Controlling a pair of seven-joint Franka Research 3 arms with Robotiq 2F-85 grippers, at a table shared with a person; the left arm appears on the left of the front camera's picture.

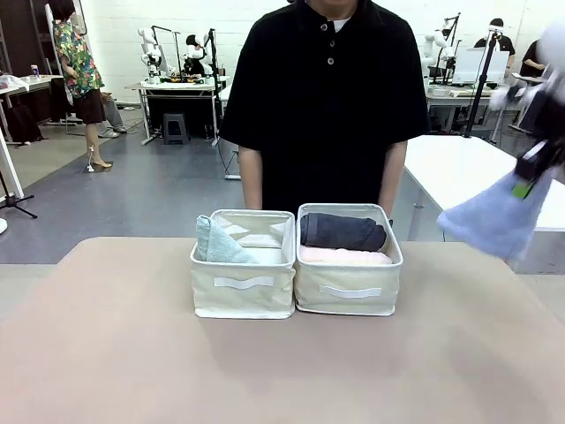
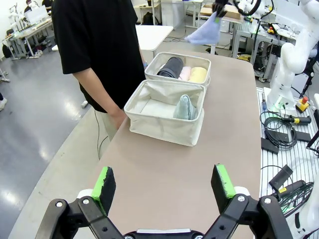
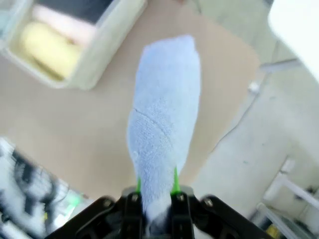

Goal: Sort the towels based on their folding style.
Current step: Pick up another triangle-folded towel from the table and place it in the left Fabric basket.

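Holding 1 cone towel aloft

Right gripper [image 3: 155,188] is clamped on the light blue terry cone towel [image 3: 164,114], raised over the beige table's [image 1: 106,353] right edge. Left gripper [image 2: 164,184] hangs wide open, empty. Next, I judge: swing left past the right cream fabric basket [image 1: 349,293] of rolls [image 1: 342,231], release in the left cream basket [image 1: 243,284] beside the pale teal cone [image 1: 216,243].

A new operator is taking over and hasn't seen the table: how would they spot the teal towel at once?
On the tan table stand two cream baskets; take the left basket. The pale teal towel stands at its left end, alone in it, folded to a cone, unlike the rolls next door.
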